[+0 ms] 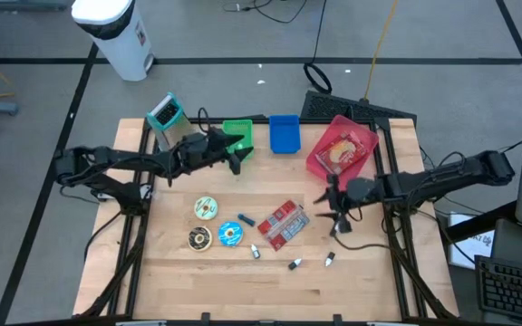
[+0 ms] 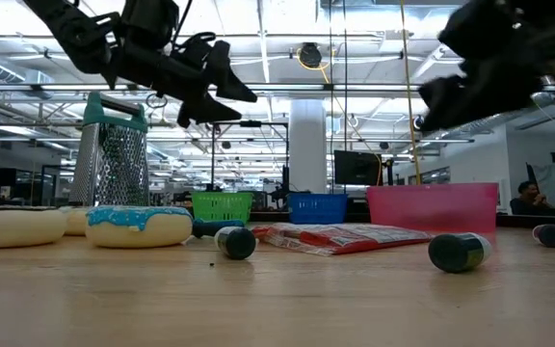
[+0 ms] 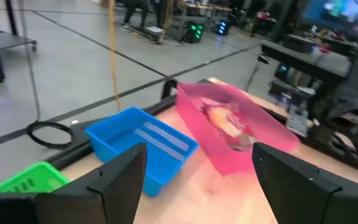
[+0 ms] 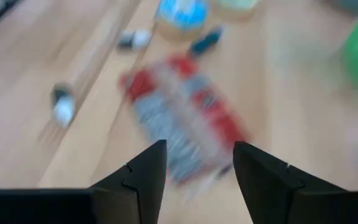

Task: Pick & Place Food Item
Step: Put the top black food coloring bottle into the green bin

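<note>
Desk (image 1: 270, 276) w/ food items, three bins at back.
L claw (image 1: 235, 154) wide open, empty, by green bin (image 1: 237, 136); R claw (image 1: 333, 201) part open, empty, beside red packet (image 1: 282, 223).

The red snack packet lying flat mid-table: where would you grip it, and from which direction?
The red snack packet lies flat on the table, so a level approach finds little to pinch. Probably best to come from straight above and close across its narrower width near one end. The right gripper, empty with fingers apart, hangs beside it and looks best placed; the left gripper is open, up by the green basket.
</note>
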Robot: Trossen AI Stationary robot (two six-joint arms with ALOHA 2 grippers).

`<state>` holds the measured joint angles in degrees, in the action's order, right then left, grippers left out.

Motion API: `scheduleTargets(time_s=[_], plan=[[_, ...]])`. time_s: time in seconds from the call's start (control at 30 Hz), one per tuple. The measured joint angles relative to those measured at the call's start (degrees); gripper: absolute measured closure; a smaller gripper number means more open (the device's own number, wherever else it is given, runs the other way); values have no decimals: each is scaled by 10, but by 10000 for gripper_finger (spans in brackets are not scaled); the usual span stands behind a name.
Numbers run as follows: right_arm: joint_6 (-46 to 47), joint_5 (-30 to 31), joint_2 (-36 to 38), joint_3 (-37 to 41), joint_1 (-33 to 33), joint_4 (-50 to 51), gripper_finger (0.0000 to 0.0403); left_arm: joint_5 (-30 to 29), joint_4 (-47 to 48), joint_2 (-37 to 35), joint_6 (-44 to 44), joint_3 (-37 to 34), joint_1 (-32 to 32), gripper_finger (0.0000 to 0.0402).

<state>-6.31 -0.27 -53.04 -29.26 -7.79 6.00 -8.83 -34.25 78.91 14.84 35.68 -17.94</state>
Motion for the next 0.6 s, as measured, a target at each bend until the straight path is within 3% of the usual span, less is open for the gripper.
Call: scheduleTargets(time_s=[0.3,0.6], plan=[[117,2,-1,2,-93,161,234,-2,2,6,-2,0,33,107],[159,11,-33,88,-137,60,242,-2,4,6,3,0,46,107]])
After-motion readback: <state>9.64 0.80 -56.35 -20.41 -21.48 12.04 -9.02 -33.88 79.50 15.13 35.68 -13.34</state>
